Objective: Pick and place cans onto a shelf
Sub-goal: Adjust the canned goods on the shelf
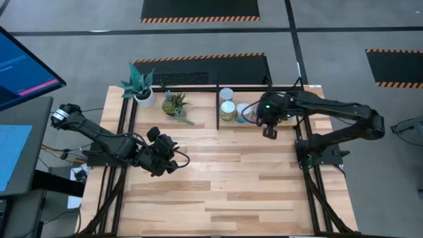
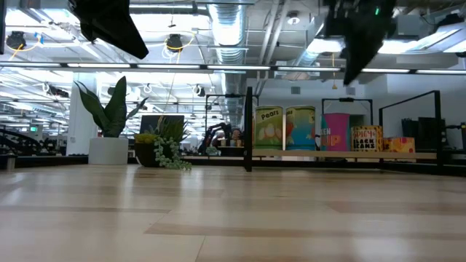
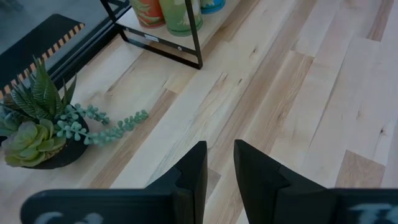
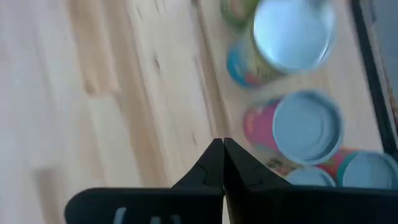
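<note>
Looking down, we see our pale plank table [image 1: 218, 192] on grey floor, labelled tins [image 1: 228, 111] in the black-barred shelf [image 1: 219, 106] upper centre, right gripper [image 1: 269, 132] pinched empty beside them, left gripper [image 1: 173, 160] slightly parted, centre-left.

Lab/workshop: exposed ceiling ducts [image 2: 226, 22], striped floor mats [image 1: 198, 9], monitor [image 1: 23, 69]

Cans [image 2: 300, 129] upright in a row inside the shelf [image 1: 218, 109]: yellow-green, light blue, pink-red labels, pale round tops; black-barred frame, wood base.
</note>
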Available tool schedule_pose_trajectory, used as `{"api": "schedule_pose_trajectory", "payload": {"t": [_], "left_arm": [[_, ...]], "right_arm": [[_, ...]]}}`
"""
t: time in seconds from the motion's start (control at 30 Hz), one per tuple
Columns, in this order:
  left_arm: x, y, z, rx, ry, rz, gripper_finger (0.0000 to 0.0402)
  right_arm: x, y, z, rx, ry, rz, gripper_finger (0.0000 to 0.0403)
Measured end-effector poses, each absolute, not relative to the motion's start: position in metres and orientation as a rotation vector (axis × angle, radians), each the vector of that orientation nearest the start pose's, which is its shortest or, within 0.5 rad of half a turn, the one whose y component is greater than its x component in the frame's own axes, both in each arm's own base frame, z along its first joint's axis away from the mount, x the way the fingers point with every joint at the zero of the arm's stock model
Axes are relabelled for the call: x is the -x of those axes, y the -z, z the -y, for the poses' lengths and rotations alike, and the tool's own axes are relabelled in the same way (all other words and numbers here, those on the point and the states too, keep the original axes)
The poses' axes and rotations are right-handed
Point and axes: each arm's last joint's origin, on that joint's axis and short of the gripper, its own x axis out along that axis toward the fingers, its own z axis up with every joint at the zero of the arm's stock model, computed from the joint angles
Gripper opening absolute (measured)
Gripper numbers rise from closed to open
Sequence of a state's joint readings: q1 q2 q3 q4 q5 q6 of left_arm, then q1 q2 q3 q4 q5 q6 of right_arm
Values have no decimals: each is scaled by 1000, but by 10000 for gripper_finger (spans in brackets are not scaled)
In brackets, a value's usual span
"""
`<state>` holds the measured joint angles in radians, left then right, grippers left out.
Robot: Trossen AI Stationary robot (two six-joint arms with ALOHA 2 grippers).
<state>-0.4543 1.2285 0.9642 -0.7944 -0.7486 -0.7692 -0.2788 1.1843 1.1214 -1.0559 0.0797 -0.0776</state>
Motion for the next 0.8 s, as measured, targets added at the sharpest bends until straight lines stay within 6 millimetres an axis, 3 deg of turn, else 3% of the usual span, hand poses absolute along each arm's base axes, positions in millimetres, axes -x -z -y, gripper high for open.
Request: {"api": "schedule_pose_trajectory", "payload": {"t": [0.27,0.57,0.8], "left_arm": [[-213,-269,82,114,-566,-701,70],[-213,-269,82,100,-560,-705,70],[-213,-268,82,101,-558,-707,70]], "right_arm": [[-182,-339,24,-77,215,-916,17],[-179,-352,-5,-87,92,-780,17],[-173,-361,-37,-206,-28,-705,20]]}}
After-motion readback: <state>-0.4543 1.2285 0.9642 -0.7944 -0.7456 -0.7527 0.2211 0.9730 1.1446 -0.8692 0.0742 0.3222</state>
